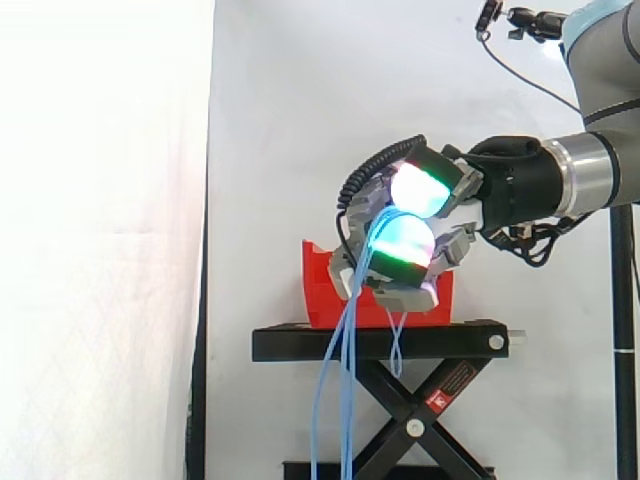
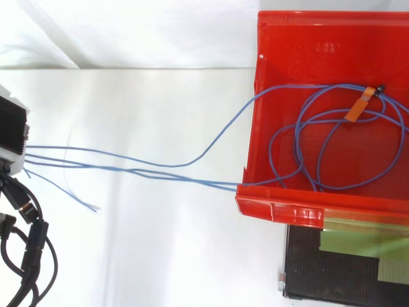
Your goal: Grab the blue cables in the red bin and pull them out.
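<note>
hand (image 1: 412, 240) mostly open at cables (image 2: 128, 169) | strands run from 9 o'clock to bin (image 2: 281, 204) at 3, coils inside bound by orange tag (image 2: 358, 109) | look light, limp, slick, may snag rim | best gripped bunched near the rim

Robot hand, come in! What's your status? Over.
Hand mostly open at thin blue cables, away from red plastic bin. Loops lie coiled inside bin, strands run out over its wall. Nothing blocking.
</note>
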Motion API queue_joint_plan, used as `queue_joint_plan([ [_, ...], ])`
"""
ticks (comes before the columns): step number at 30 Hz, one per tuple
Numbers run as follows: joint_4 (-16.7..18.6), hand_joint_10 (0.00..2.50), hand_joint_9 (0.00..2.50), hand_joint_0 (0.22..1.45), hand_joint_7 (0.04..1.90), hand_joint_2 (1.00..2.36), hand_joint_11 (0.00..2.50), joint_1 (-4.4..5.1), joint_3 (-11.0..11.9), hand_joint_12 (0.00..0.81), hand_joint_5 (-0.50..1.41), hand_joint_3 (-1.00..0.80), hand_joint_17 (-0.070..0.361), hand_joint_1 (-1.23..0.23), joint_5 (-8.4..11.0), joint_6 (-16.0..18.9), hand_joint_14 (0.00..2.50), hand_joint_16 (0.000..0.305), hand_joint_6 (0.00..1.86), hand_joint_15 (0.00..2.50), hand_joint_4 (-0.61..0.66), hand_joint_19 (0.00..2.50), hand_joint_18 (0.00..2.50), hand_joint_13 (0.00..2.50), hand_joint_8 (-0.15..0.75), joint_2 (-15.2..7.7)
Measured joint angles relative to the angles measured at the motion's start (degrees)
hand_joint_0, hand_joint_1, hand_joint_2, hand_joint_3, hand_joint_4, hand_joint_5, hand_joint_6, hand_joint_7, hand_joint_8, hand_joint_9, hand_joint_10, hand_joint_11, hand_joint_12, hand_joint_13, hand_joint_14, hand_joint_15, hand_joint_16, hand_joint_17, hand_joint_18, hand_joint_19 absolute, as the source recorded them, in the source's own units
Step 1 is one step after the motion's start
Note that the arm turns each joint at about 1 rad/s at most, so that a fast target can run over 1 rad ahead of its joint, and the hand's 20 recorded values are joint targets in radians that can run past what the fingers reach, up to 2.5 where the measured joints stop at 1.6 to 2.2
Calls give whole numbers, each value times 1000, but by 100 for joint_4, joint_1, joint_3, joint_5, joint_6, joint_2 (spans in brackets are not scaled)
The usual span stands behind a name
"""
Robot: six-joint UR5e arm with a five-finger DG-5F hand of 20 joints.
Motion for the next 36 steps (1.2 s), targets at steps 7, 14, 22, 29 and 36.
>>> queue_joint_plan([
  [7,2,26,952,919,618,1000,758,10,0,311,912,-1000,83,-826,-2,-194,1482,37,477,1056,170,1465,1230,1205,264,1],
  [14,-2,27,944,862,620,1000,770,1,2,316,899,-1000,85,-811,-10,-348,1501,38,453,1063,205,1467,1229,1201,269,15],
  [22,-2,26,939,786,608,1000,765,4,15,332,884,-1000,93,-794,-6,-566,1550,41,454,1021,236,1453,1220,1194,273,233],
  [29,459,25,938,706,595,1000,757,6,143,359,878,-1000,108,-760,-40,-895,1622,48,457,939,266,1426,1250,1201,294,245],
  [36,658,24,939,652,573,1000,754,-32,317,389,871,-1000,121,-736,-245,-1529,1684,54,468,888,292,1330,1253,1203,308,246],
])
